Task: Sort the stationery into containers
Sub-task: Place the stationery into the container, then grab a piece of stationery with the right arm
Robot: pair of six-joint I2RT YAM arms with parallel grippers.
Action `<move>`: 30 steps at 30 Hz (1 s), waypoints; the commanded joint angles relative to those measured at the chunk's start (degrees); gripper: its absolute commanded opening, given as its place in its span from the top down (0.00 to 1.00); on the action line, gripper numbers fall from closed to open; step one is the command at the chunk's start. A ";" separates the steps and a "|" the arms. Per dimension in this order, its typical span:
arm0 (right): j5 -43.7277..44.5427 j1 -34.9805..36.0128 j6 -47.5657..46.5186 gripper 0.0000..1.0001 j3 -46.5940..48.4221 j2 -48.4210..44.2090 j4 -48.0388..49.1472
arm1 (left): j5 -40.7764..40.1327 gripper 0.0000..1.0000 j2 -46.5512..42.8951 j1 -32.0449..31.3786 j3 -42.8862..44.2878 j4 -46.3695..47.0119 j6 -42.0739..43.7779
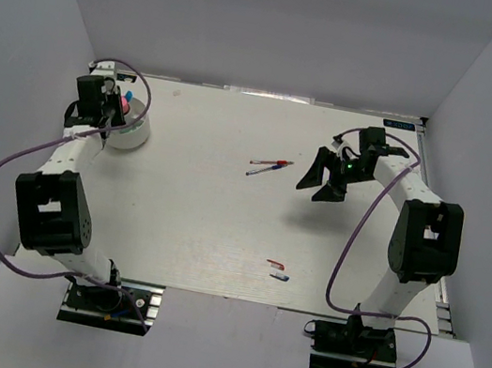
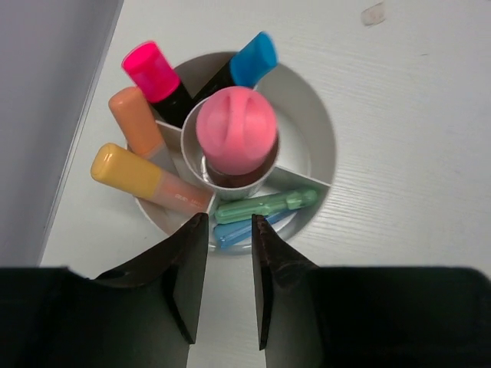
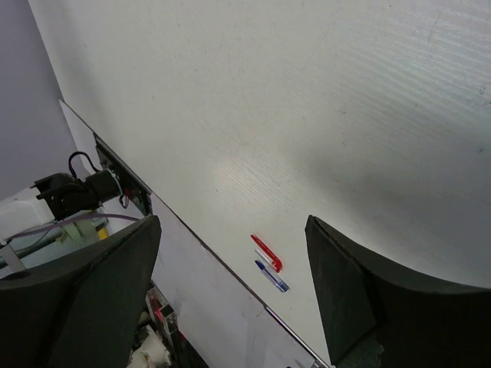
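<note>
- A short red pen (image 1: 276, 264) and a short blue pen (image 1: 280, 275) lie side by side near the front edge of the white table (image 1: 201, 224).
- The right gripper (image 3: 232, 230) hangs over bare table, spread wide and empty.
- 2 thin pens (image 1: 269, 163) lie mid-table.
- Far left, the left gripper (image 2: 229, 222), slightly parted and empty, hovers over the low round white divided bowl (image 2: 322, 138), which holds markers and a pink round-topped stick (image 2: 235, 129).

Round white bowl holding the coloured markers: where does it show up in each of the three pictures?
Top external: the round white divided bowl sits at the far-left corner of the white table.
Left wrist: the bowl fills the middle, just beyond the open left gripper.
Right wrist: not in it.
Shared landmark, top and left wrist: the pink round-topped stick standing in the bowl's centre cup.
</note>
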 commanded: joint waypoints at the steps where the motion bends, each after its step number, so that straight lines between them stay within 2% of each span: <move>1: -0.91 -0.41 -4.46 0.19 0.33 -4.29 1.13 | 7.72 0.60 -8.33 0.45 -0.76 3.54 0.73; 5: 1.19 -0.58 -10.52 0.22 0.42 -7.19 0.69 | 21.76 0.55 -10.54 -0.51 2.83 -0.39 10.46; 6: 2.33 -0.58 -11.84 0.24 0.42 -7.89 0.43 | 26.58 0.51 -10.80 -1.13 5.28 -4.67 13.01; 7: 3.47 -0.58 -14.64 0.27 0.33 -9.12 0.34 | 35.94 0.45 -10.71 -1.74 6.26 -6.28 17.04; 8: 5.40 -0.49 -15.80 0.29 0.15 -9.74 0.17 | 39.69 0.45 -10.45 -2.27 7.14 -8.04 17.95; 12: 9.02 -0.58 -22.20 0.38 -1.07 -12.11 -2.11 | 41.75 0.45 -4.59 -10.52 14.33 -21.21 24.71; 13: 9.37 -0.49 -23.36 0.38 -1.69 -13.25 -3.34 | 39.58 0.46 -3.43 -15.15 15.05 -22.72 27.51; 15: 10.78 -0.58 -26.25 0.39 -4.58 -14.75 -4.40 | 37.02 0.48 -0.45 -19.74 16.54 -26.49 29.29; 16: 11.04 -0.41 -29.14 0.39 -5.46 -16.50 -5.45 | 34.74 0.48 3.14 -23.25 18.73 -27.38 29.30; 18: 12.27 -0.75 -32.49 0.39 -8.63 -19.57 -5.98 | 33.93 0.49 8.85 -25.73 23.38 -30.54 28.34; 22: 13.95 -0.41 -35.05 0.40 -12.67 -24.50 -5.46 | 35.77 0.50 11.35 -28.99 24.38 -28.98 25.69; 23: 12.12 -0.23 -36.54 0.41 -13.90 -25.38 -6.50 | 38.56 0.49 10.56 -29.69 22.37 -27.23 25.61; 27: 10.16 2.93 -45.07 0.64 -17.76 -29.77 -11.25 | 40.69 0.45 4.06 -29.70 11.91 -15.81 13.61; 30: 12.80 9.07 -48.68 0.68 -22.67 -33.90 -12.49 | 42.19 0.42 -0.07 -28.38 6.72 -10.70 6.82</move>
